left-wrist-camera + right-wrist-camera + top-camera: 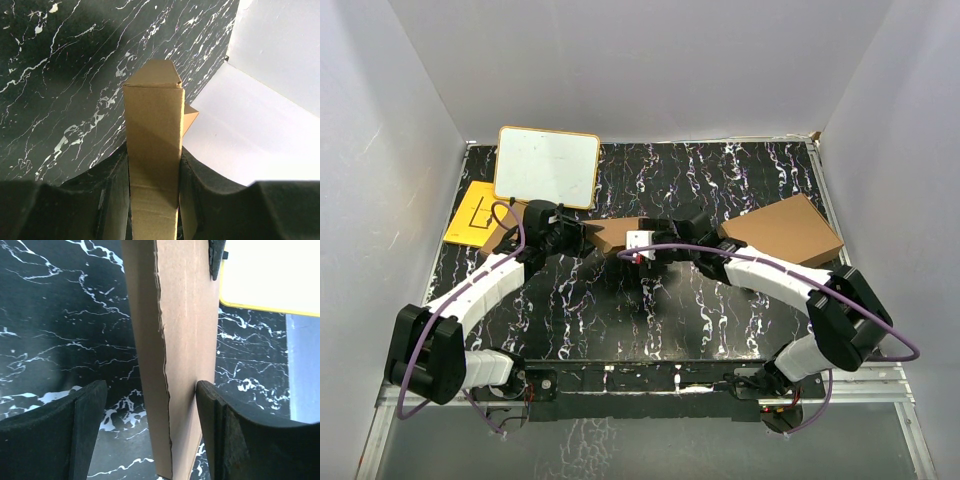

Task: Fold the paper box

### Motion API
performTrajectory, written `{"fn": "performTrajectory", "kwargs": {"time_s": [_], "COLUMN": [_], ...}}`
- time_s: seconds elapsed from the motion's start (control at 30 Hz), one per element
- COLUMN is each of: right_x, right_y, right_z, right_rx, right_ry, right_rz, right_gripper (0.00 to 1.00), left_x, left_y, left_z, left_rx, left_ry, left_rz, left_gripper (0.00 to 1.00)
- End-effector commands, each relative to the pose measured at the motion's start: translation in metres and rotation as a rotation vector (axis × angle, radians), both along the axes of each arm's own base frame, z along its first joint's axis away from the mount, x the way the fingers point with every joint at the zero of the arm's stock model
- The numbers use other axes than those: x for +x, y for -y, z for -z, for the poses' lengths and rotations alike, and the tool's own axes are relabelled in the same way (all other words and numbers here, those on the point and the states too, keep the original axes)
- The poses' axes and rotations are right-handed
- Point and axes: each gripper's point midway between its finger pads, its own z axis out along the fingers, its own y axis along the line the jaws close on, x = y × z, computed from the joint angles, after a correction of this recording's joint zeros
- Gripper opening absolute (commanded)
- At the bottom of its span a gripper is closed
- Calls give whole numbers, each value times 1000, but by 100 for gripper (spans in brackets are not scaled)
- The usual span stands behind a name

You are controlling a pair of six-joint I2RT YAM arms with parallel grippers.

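Cardboard is what both arms meet on. The box (612, 234) sits between the two wrists, over the far middle of the black marbled desk (620, 320). I cannot tell whether it rests on the desk or hangs just above it.

The left jaws are clenched on the box. In the left wrist view a narrow folded strip of it (152, 145) is pinched tight between both pads, its far end creased to a point.

The right jaws are released. In the right wrist view a panel of the box (185, 340) stands edge-on between them. One pad (210, 415) is touching or just beside the panel, and the other pad (85, 425) is plainly apart from it, with desk showing in the gap.

The step looks like the right arm taking a panel to fold while the left acts as anchor. To do it well:

- Close the right jaws square on the panel, flat and not across its ragged edge.
- Turn the panel about its scored crease so the thin sheet hinges rather than buckles.
- Keep the left clamp firm and steady, since any twist between the two arms would bend the board off its line.
- Swing the fold inward, away from the bigger box (785, 230) beside the right forearm and from the whiteboard (548, 165) behind the left wrist.
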Motion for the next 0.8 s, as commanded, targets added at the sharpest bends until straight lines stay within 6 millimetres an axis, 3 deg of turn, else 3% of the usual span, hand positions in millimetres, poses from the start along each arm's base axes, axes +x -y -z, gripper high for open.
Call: {"fn": "performTrajectory", "kwargs": {"time_s": [0.0, 0.27, 0.4, 0.57, 0.77], "right_x": [24, 28, 29, 30, 30], "right_y": [-8, -7, -6, -6, -6], "right_z": [-24, -25, -27, -33, -43], "right_rx": [40, 41, 48, 68, 130], "right_ry": [174, 207, 207, 180, 83], "right_rz": [74, 101, 118, 140, 155], "right_gripper": [71, 48, 41, 34, 32], "left_x": [4, 2, 1, 0, -3], "left_y": [5, 5, 6, 4, -6], "left_z": [-20, -20, -20, -26, -43], "left_rx": [-58, -78, -94, -102, -70], "left_ry": [26, 27, 27, 38, 103], "left_rz": [-2, -8, -15, -22, -43], "left_gripper": [27, 30, 38, 63, 84]}}
